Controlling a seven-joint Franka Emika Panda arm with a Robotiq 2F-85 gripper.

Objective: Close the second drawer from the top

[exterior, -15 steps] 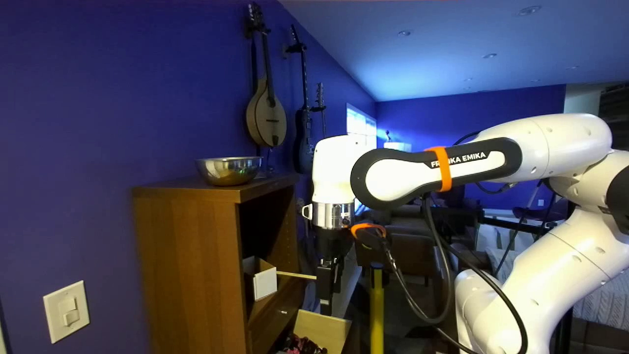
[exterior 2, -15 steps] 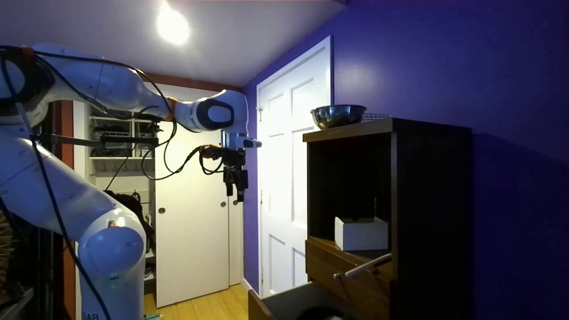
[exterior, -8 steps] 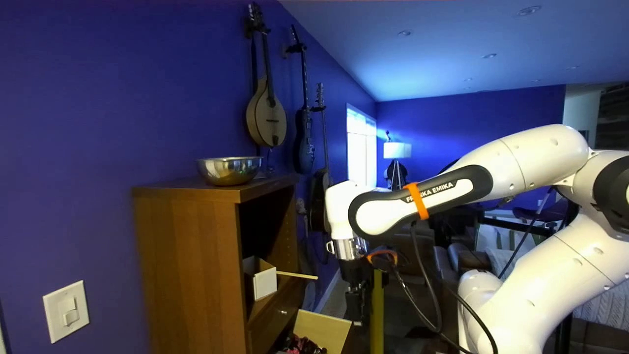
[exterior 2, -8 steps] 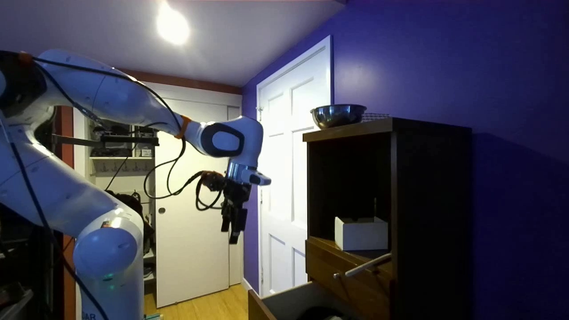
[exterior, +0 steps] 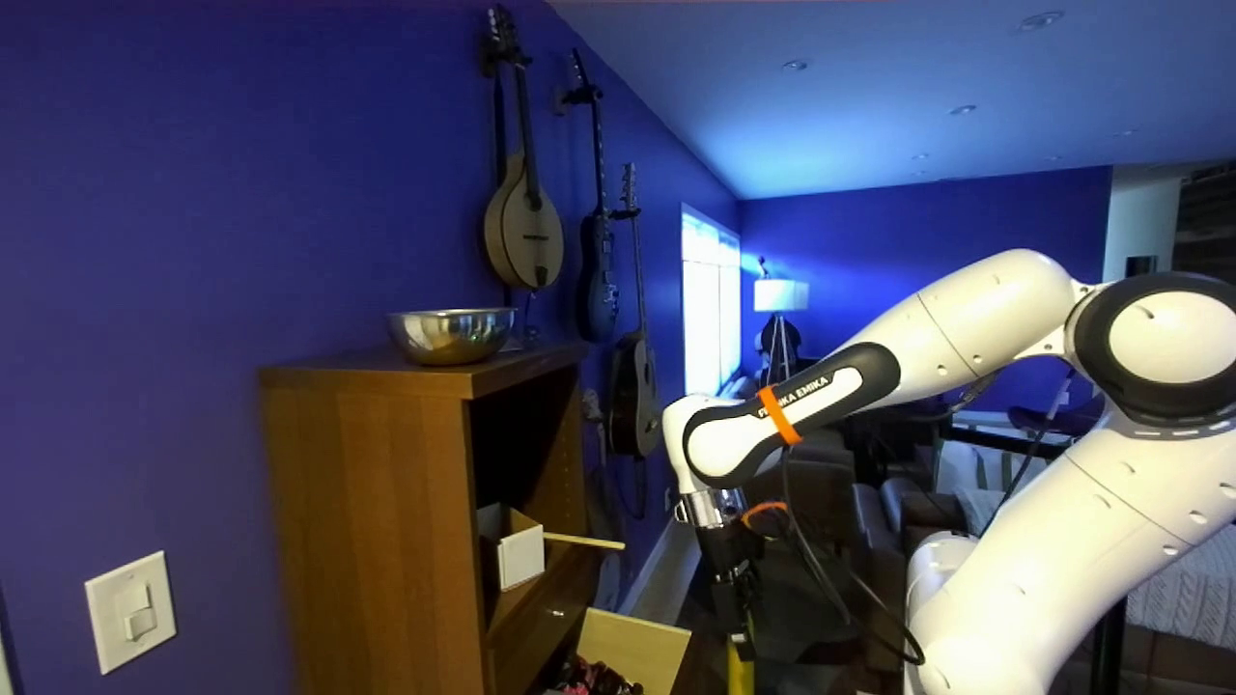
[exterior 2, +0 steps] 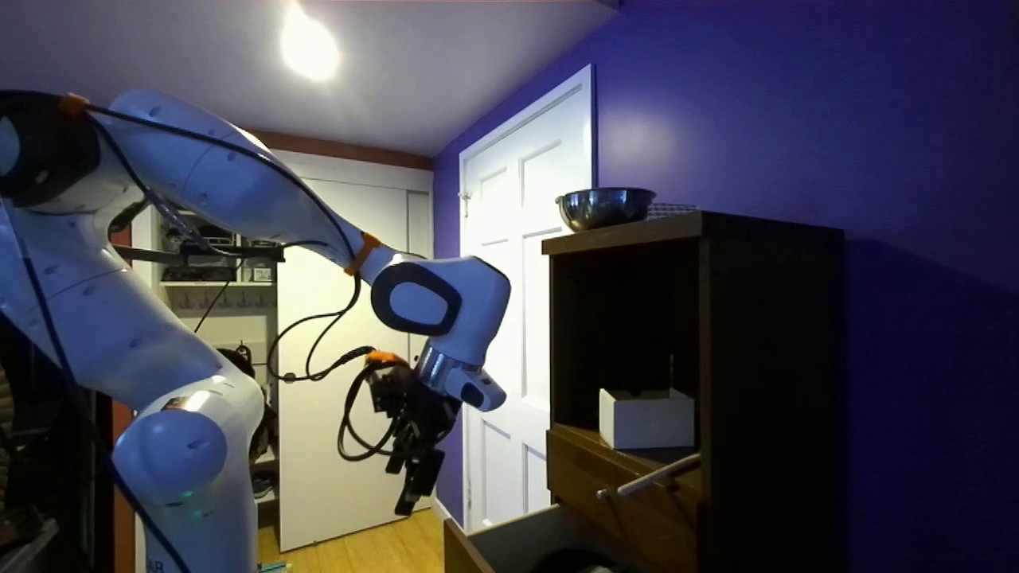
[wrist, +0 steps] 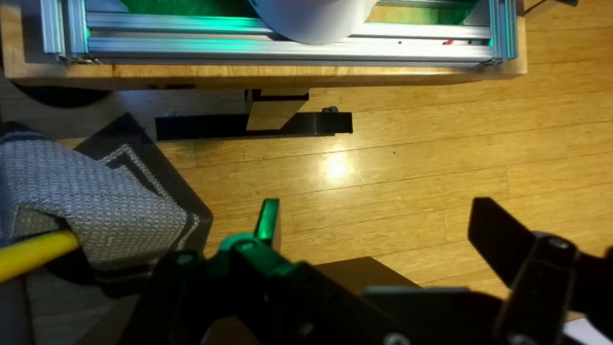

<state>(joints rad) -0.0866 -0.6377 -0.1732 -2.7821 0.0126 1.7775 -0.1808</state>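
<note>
The second drawer from the top (exterior: pixel 637 645) is pulled out of the brown wooden cabinet (exterior: pixel 377 521). Its inner face is light tan wood, and dark and reddish items lie inside. In an exterior view the drawer (exterior 2: pixel 460 549) shows its brown outer front, cut off by the lower frame edge. My gripper (exterior: pixel 742 642) is apart from the drawer, above and out in front of it. The gripper (exterior 2: pixel 404 487) is tilted and points down. In the wrist view its fingers (wrist: pixel 374 203) are wide apart with nothing between them. A brown flat corner shows below them, possibly the drawer front.
A steel bowl (exterior: pixel 451 336) stands on the cabinet. A white box (exterior 2: pixel 646 419) sits in the shelf recess. A thin pale stick (exterior 2: pixel 659 475) juts out above the knobbed top drawer (exterior 2: pixel 585 477). A yellow post (exterior: pixel 741 674) stands behind the gripper.
My gripper has moved down and away from the cabinet and has tilted. The arm has bent lower. The drawer and cabinet have not moved.
</note>
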